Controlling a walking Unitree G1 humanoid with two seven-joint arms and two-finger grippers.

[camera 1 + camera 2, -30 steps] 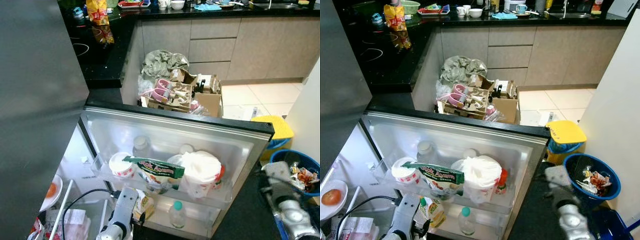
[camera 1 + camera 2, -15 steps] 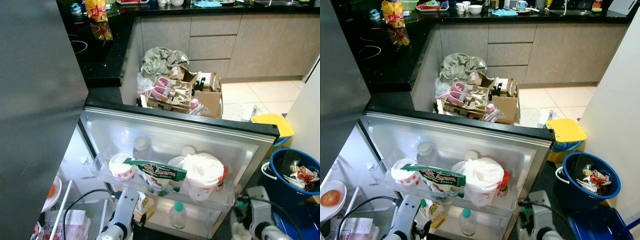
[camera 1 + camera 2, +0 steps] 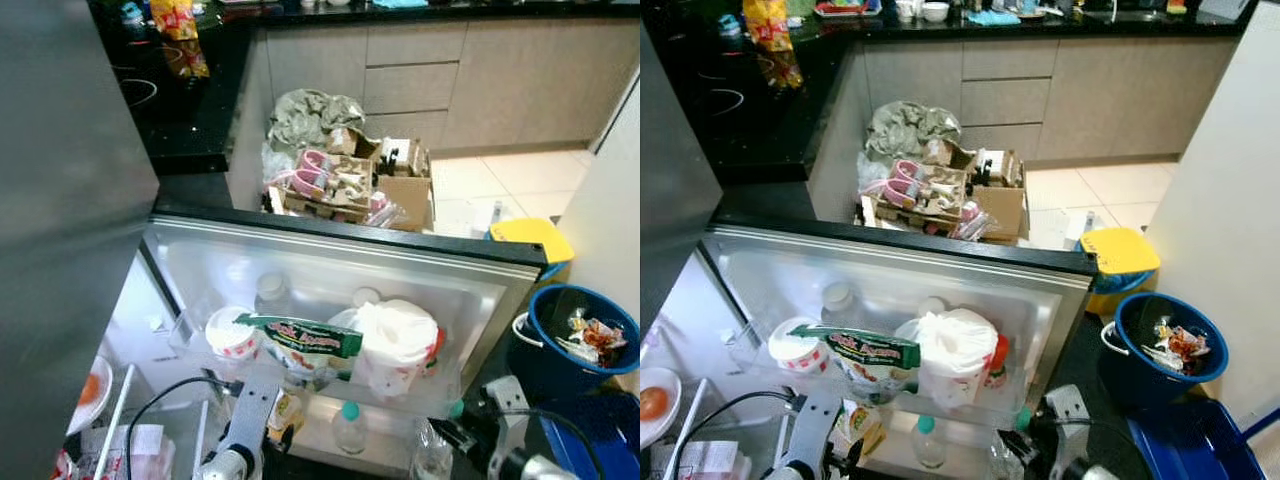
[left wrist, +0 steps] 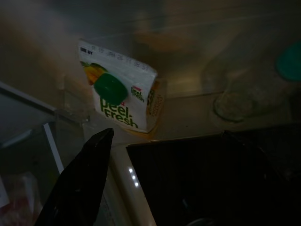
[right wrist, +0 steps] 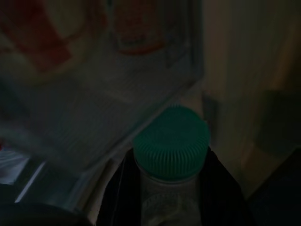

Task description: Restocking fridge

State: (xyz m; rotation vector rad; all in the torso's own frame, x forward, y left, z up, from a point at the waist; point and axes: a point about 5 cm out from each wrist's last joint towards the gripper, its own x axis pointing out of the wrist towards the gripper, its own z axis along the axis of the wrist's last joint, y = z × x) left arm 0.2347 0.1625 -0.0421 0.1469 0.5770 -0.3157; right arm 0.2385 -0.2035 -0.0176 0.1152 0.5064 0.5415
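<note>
Step in hand: right tool [image 3: 1025, 440] brings a clear bottle w/ green cap [image 5: 170, 141], held betw. its fingers, near the fridge door's lower shelf [image 3: 385, 452]. Left tool [image 3: 262, 440], spread wide, is just beside the juice carton [image 4: 123, 100] there. Next, I think: lower the bottle beside the standing bottle [image 3: 349, 428].

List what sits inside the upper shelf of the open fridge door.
A white tub, a green-labelled packet and a white bagged container; two bottle tops show behind. Lower parts are covered.

Head views bright, slightly soft; both wrist views very dim, murky
</note>
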